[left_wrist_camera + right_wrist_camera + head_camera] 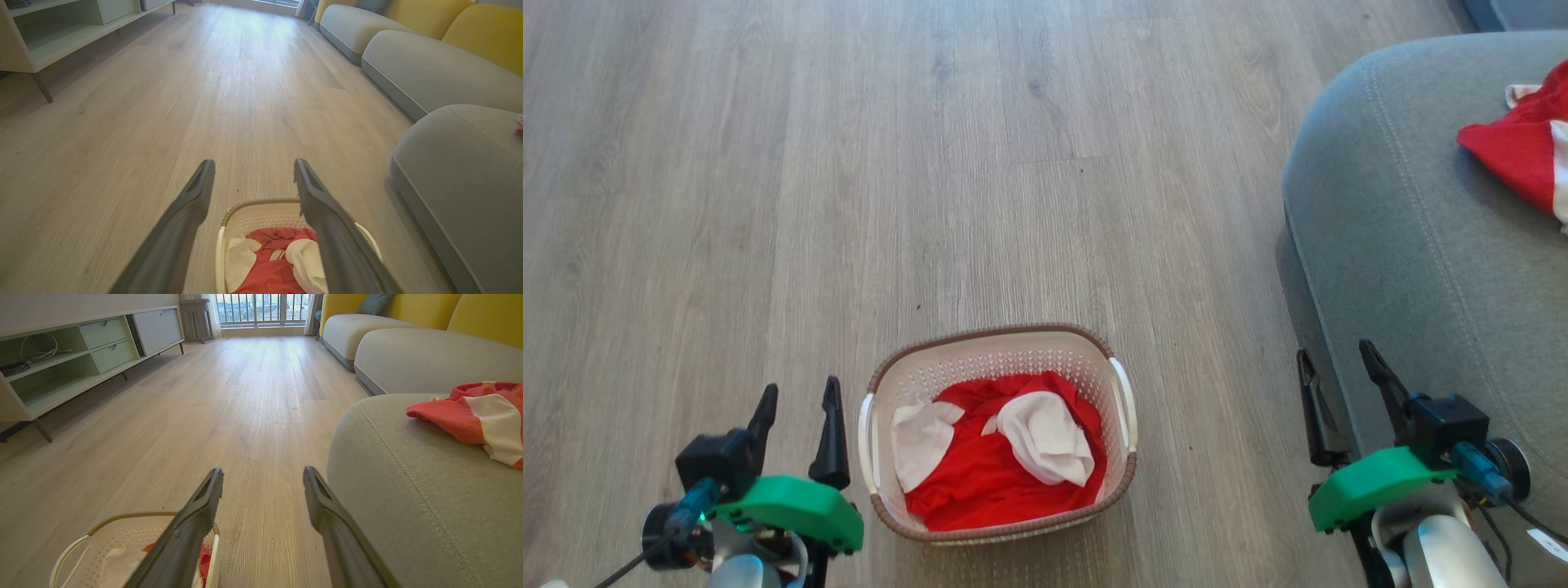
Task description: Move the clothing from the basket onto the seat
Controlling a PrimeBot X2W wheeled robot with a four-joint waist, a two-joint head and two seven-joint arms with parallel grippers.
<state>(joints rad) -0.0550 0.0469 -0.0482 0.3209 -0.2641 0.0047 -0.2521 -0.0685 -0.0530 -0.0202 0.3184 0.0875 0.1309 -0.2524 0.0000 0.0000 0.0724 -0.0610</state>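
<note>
Your left gripper (799, 390): fingers apart, empty, just left of oval cream perforated plastic basket (988, 333) on wood floor (768, 204). Red-and-white fabric clothing (988, 482) bunched inside basket. Second red garment (1515, 147) lies on big grey upholstered seat (1405, 245). Your right gripper (1335, 353): fingers apart, empty, at seat edge.

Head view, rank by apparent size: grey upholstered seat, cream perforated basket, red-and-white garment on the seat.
1. Grey fabric-upholstered seat, though cropped.
2. Oval cream plastic basket.
3. Red-and-white garment on the seat; cut off at the right edge, so its true extent is unsure.
</note>
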